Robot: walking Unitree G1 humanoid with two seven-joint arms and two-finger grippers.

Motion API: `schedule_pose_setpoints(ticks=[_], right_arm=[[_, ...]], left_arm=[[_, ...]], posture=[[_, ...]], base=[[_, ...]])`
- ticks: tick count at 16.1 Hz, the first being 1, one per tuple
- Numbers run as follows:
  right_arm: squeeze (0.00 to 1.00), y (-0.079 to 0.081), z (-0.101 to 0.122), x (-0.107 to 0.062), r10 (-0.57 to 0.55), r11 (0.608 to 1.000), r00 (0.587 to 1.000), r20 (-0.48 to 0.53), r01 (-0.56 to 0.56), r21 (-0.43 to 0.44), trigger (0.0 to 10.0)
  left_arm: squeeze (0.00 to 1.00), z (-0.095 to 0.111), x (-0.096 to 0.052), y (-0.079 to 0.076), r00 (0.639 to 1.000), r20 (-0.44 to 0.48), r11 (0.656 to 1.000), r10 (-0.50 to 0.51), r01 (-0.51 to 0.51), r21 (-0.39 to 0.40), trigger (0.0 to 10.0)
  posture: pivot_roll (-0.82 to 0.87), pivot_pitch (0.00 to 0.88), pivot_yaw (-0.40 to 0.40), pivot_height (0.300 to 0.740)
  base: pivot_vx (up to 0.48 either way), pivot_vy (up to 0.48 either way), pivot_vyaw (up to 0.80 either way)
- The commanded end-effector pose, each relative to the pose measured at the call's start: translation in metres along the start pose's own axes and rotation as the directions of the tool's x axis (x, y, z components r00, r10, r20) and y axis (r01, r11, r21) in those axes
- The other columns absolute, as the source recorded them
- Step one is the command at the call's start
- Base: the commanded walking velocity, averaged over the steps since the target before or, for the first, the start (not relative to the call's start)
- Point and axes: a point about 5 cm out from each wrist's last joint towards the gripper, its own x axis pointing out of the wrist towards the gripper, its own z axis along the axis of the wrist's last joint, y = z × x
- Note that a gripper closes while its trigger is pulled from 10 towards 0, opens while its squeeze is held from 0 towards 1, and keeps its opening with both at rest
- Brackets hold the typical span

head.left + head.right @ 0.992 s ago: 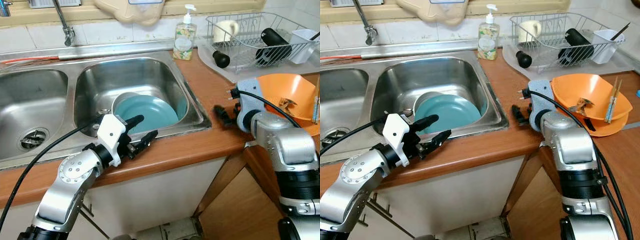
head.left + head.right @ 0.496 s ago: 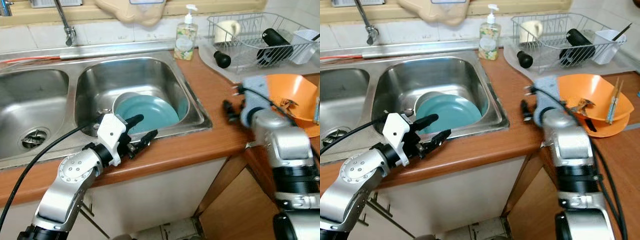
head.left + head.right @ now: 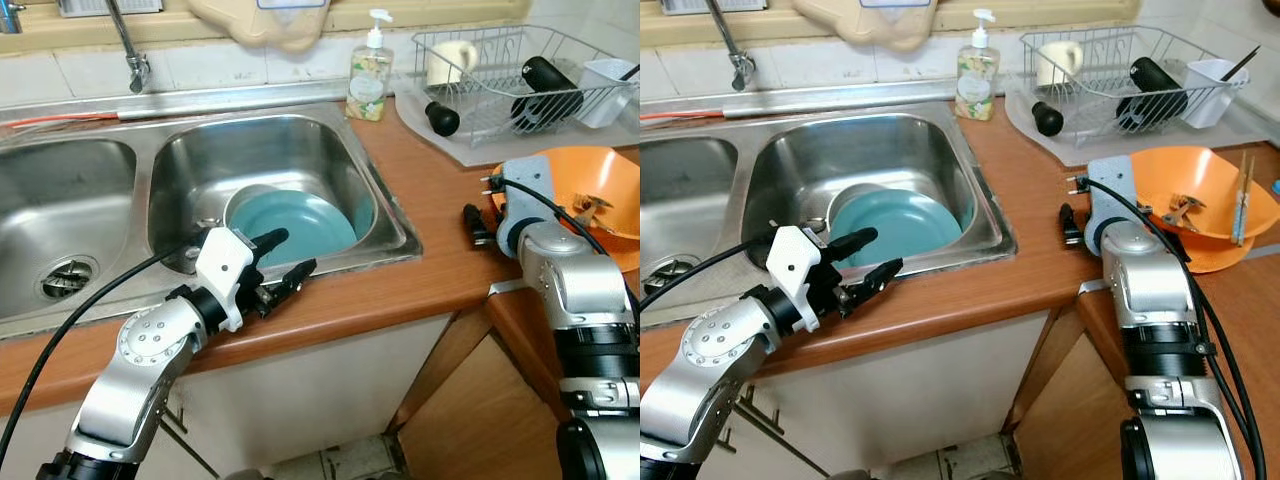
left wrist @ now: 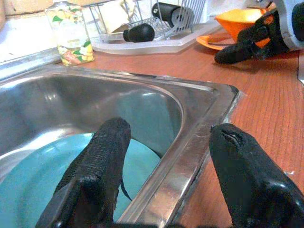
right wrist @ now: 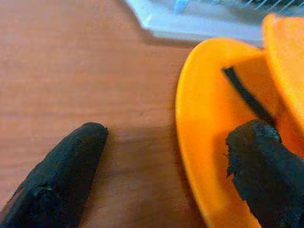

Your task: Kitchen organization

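The left tool (image 3: 282, 256) hangs over the front rim of the sink (image 3: 400, 235), its fingers (image 4: 102, 161) apart, one over the basin and one over the wooden table (image 3: 430, 190). Just beyond it a teal plate (image 3: 300, 222) leans inside the basin. The right tool (image 5: 166, 166) is low at the table, fingers spread, one over the orange plate (image 5: 209, 156) that lies under the orange bowl (image 3: 590, 190), the other over bare wood. Behind it stands the dish rack (image 3: 510, 70) with a cup and a black bottle; a soap bottle (image 3: 369, 68) stands near the sink's far corner. The right wrist view shows a dark strip on the orange plate, which the head views hide behind the arm.
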Motion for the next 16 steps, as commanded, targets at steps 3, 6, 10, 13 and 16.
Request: schedule_pose_setpoints(ticks=[3,6,10,13,16], right_arm=[[0.0,0.009,0.001,0.003,0.063,0.997,0.997,-0.039,-0.062,0.04,10.0],[0.0,0.004,0.0,0.008,0.047,0.995,0.997,-0.058,-0.041,0.092,10.0],[0.0,0.016,-0.006,0.006,0.2,0.971,0.97,-0.139,-0.177,0.161,10.0],[0.0,0.026,-0.003,0.0,0.258,0.952,0.958,-0.125,-0.231,0.2,10.0],[0.0,0.041,0.0,-0.011,0.328,0.929,0.937,-0.12,-0.297,0.222,10.0]], left_arm=[[0.0,0.001,0.001,-0.001,1.0,-0.001,1.0,-0.014,0.014,0.022,10.0],[0.0,0.002,0.001,-0.001,1.0,0.0,1.0,-0.015,0.015,0.027,10.0],[0.0,0.001,0.0,-0.002,1.0,-0.005,0.999,-0.028,0.028,0.026,10.0],[0.0,0.0,-0.001,-0.002,1.0,-0.01,0.999,-0.029,0.029,0.027,10.0],[0.0,0.0,-0.002,-0.002,0.999,-0.014,0.999,-0.029,0.029,0.028,10.0]], posture=[[-0.01,0.0,-0.006,0.74],[-0.01,0.0,-0.008,0.74],[-0.01,0.0,-0.008,0.74],[-0.01,0.0,-0.01,0.74],[-0.01,0.0,-0.009,0.74]], base=[[0.0,0.0,0.0],[0.0,0.0,0.0],[0.0,0.0,0.0],[0.0,0.0,0.0],[0.0,0.0,0.0]])
